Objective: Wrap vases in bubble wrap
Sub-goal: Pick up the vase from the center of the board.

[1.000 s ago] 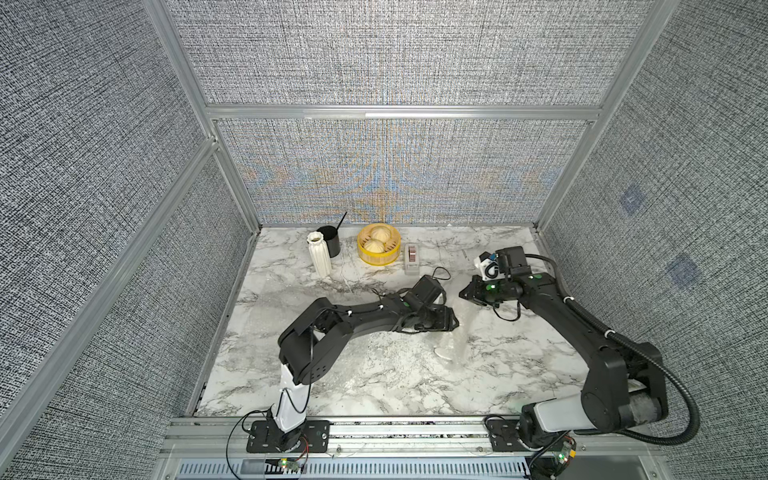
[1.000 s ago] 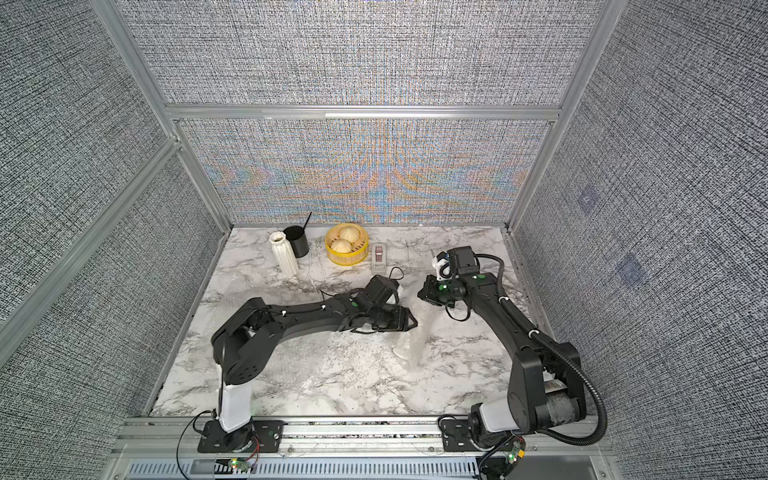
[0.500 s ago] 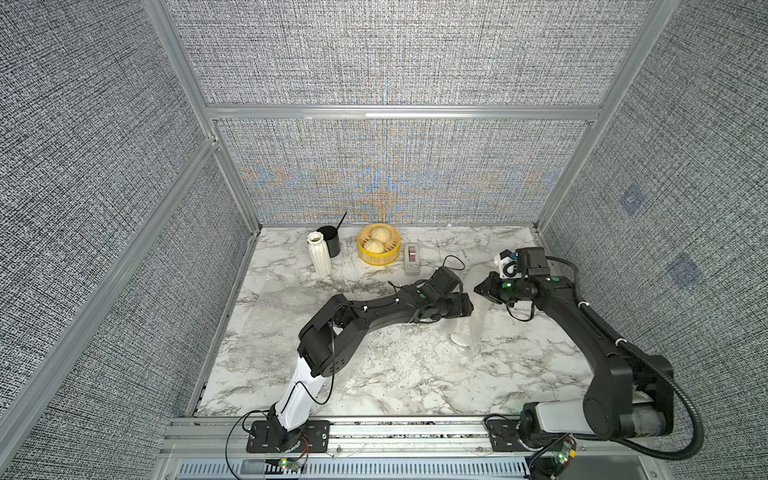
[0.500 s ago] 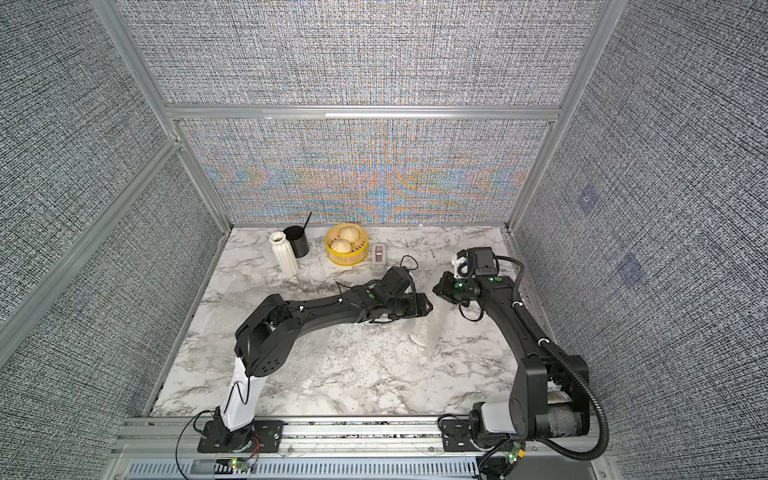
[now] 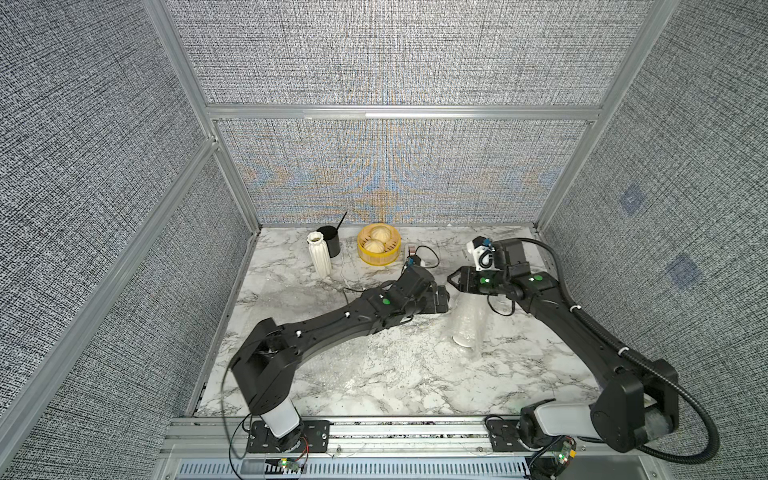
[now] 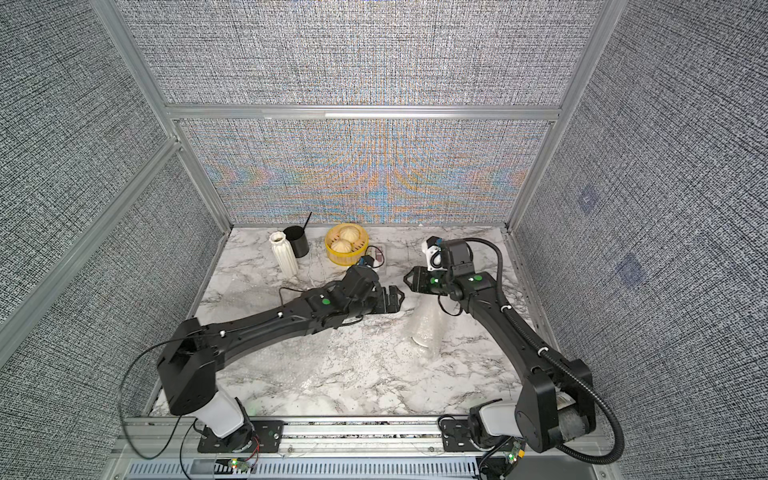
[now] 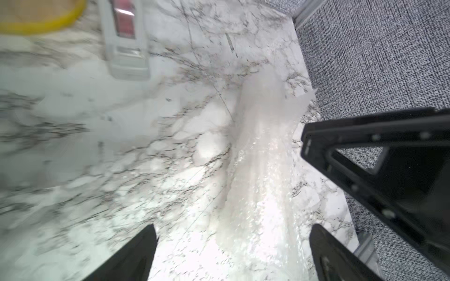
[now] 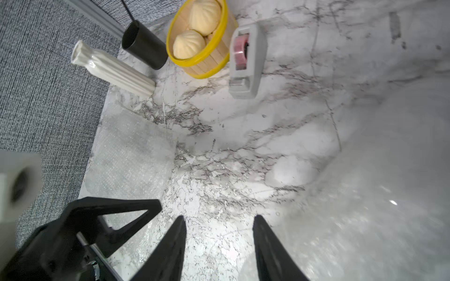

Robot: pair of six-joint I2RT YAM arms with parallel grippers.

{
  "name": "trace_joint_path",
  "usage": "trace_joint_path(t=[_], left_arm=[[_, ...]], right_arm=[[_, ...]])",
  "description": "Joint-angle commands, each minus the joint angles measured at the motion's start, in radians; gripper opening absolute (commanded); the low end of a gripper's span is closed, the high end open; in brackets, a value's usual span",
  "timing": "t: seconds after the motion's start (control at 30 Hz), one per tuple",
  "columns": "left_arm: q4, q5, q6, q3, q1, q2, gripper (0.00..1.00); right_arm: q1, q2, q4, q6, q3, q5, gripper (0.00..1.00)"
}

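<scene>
A white ceramic vase [image 5: 462, 341] rolled in clear bubble wrap [image 5: 467, 316] rests on the marble surface [image 5: 374, 374] just beneath the wide-spread left jaws and parted right jaws, seemingly touching neither.

Lab test booth — grey fabric walls [image 5: 104, 166], aluminium frame [image 5: 399, 112], marble tabletop [image 5: 519, 374]

Overhead stereo pair, close wrist views

Bright, even light, soft shadows, colour moiré on the back wall [image 5: 395, 174], motion blur in both wrist views.
</scene>
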Motion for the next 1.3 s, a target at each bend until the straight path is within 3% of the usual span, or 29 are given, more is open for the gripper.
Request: trace_joint_path(t=[0.0,0.3,0.47,0.73,1.07,1.27], left_arm=[[-0.088,-0.171,0.072,-0.072,0.017,-0.128,0.98],[-0.287,-0.313,0.150,-0.178,0.157,-0.407,0.98],[-0.342,-0.381,0.206,-0.168,0.317,-0.404,0.97],[-0.212,-0.388,0.275,-0.091,0.537,-0.180,0.94],[-0.016,-0.430,0.369,0.062,0.621,0.125,0.94],[0.052,-0.382,0.351,0.099,0.667,0.231,0.92]], right_arm=[[0.077,0.051,0.112,-0.039,0.037,0.060,0.52],[0.289,0.300,0.336,-0.102,0.165,0.063,0.61],[0.350,0.392,0.453,-0.109,0.198,0.036,0.63],[0.369,0.441,0.563,-0.099,0.172,-0.018,0.66],[0.360,0.440,0.599,-0.111,0.164,-0.011,0.68],[0.341,0.428,0.584,-0.116,0.176,-0.017,0.69]])
